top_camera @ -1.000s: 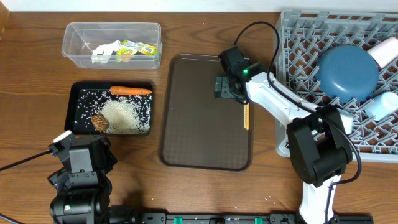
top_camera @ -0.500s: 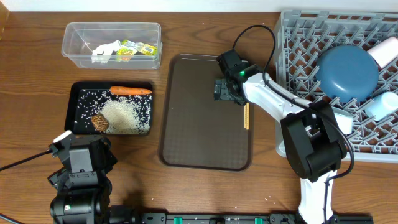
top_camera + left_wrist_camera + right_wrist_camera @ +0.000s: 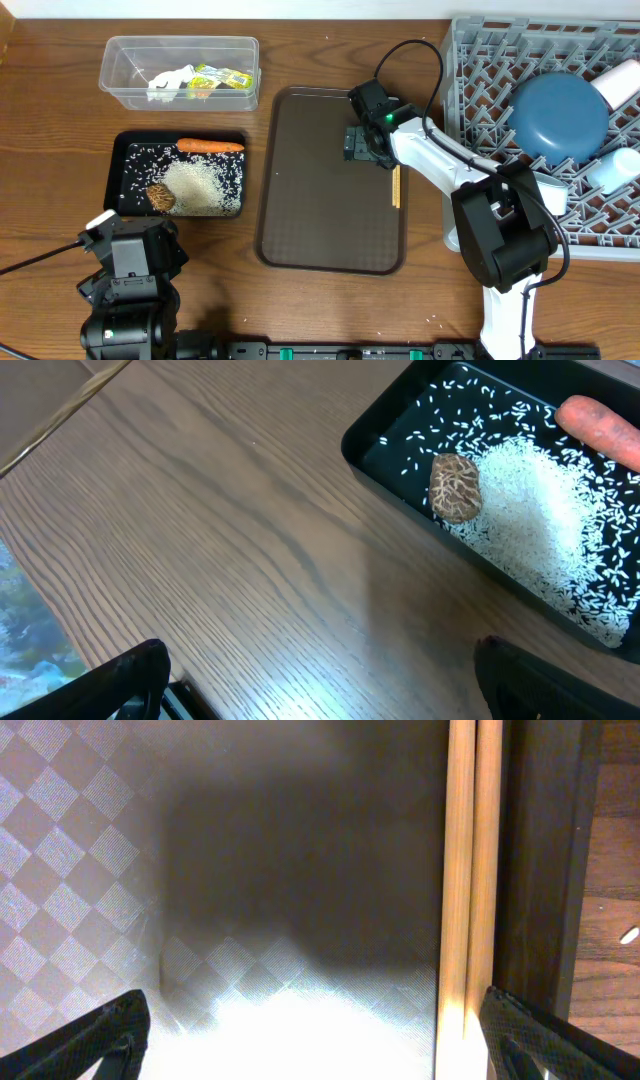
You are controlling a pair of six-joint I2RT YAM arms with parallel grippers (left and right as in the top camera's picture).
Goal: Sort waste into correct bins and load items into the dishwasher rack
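**Rack.** The grey dishwasher rack (image 3: 480,60) stands at the far right and already carries the dark blue dish (image 3: 560,118).

**Serving tray.** The brown serving tray (image 3: 320,220) sits mid-table. The wooden chopsticks (image 3: 467,870) lie on it as a touching pair, flat against its right wall.

**Bins.** The black tray (image 3: 112,180) and the clear tub (image 3: 105,70) at left hold the waste.

**Grippers.** The right gripper (image 3: 358,142) hovers over the tray's far right part, jaws spread wide and holding nothing. The sticks lie just inside its right finger. The left gripper (image 3: 320,690) is parked at the near left, jaws also spread and empty.

**Handling assessment, chopsticks.** I judge them light, stiff, thin and smooth. They are likely to roll, or to scissor apart if pinched off-centre. The tray wall leaves little room for a finger on that side. Recommend straddling both sticks near mid-length, closing across the pair so they are pressed together and stay balanced.
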